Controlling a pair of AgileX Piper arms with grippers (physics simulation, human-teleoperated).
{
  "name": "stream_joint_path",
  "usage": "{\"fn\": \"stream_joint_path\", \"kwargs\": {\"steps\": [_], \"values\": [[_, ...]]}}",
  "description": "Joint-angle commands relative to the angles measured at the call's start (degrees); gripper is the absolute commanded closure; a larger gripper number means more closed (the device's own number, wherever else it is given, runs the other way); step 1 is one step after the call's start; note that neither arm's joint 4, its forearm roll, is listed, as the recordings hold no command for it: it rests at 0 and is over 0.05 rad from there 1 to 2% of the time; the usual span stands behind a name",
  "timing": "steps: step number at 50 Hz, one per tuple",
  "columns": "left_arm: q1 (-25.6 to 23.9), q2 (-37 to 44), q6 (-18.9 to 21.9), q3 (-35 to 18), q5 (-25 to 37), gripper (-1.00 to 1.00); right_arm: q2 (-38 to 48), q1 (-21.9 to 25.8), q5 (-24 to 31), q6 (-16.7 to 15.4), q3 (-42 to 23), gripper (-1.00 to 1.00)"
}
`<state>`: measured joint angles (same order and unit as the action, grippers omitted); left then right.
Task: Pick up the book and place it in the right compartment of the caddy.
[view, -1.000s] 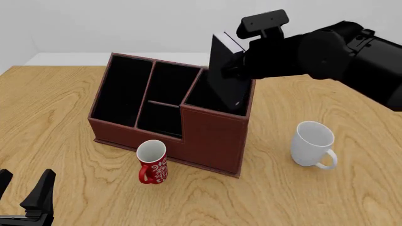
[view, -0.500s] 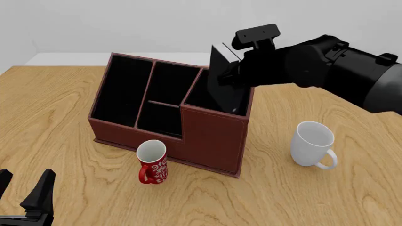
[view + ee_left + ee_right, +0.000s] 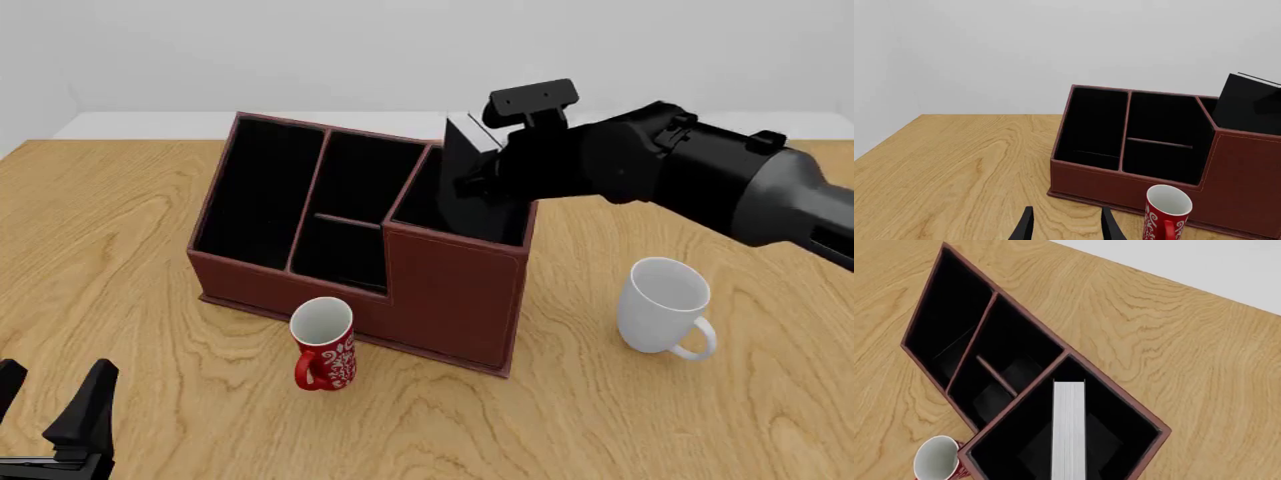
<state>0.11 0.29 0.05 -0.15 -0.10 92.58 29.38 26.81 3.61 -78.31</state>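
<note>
- Book (image 3: 475, 185): black hardcover with white page edges (image 3: 1069, 430), standing partly down inside the right compartment (image 3: 1121, 440) of the caddy (image 3: 447, 290). It leans a little, and its upper part rises above the rim. In the right wrist view the page edges face the camera, running down the middle of the slot.
- Caddy: reddish-brown box with black lining, set at an angle on the table (image 3: 120, 250). It has a long narrow slot on the left, two small slots in the middle, and the large squarish slot with the tall front wall on the right.
- Right arm (image 3: 667, 175): black, reaching in from the right over the caddy's far right corner, a camera block on top.
- Right gripper (image 3: 483, 180): at the book's upper end. Its jaws still clench the book.
- Left gripper (image 3: 1066, 227): low at the near left edge of the table, well apart from the caddy. Its jaws stand parted with nothing between them.
- Red mug (image 3: 322, 343): white inside, white pattern outside, upright just before the caddy's front wall, near the middle slots.
- White mug (image 3: 665, 305): upright on the table to the right of the caddy, apart from it, handle toward the near right.
</note>
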Motion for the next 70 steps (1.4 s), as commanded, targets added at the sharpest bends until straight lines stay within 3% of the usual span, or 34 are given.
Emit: {"fn": "stream_joint_path", "kwargs": {"steps": [1, 17, 18, 41, 58, 70], "values": [[0.0, 0.0, 0.0, 0.0, 0.0, -1.00, 1.3, -0.4, -1.3, 1.5, -0.2, 1.00], [0.0, 0.0, 0.0, 0.0, 0.0, -1.00, 3.9, -1.7, -1.6, 0.9, -1.1, 1.00], [0.0, 0.0, 0.0, 0.0, 0.0, -1.00, 3.8, -1.6, -1.7, 1.4, -1.1, -1.00], [0.0, 0.0, 0.0, 0.0, 0.0, -1.00, -0.9, -2.3, 1.1, -0.8, -2.2, -1.00], [0.0, 0.0, 0.0, 0.0, 0.0, -1.00, -12.1, -0.9, -2.6, -1.2, 8.3, -1.00], [0.0, 0.0, 0.0, 0.0, 0.0, -1.00, -23.4, -1.5, -4.5, -3.4, 17.2, -1.00]]}}
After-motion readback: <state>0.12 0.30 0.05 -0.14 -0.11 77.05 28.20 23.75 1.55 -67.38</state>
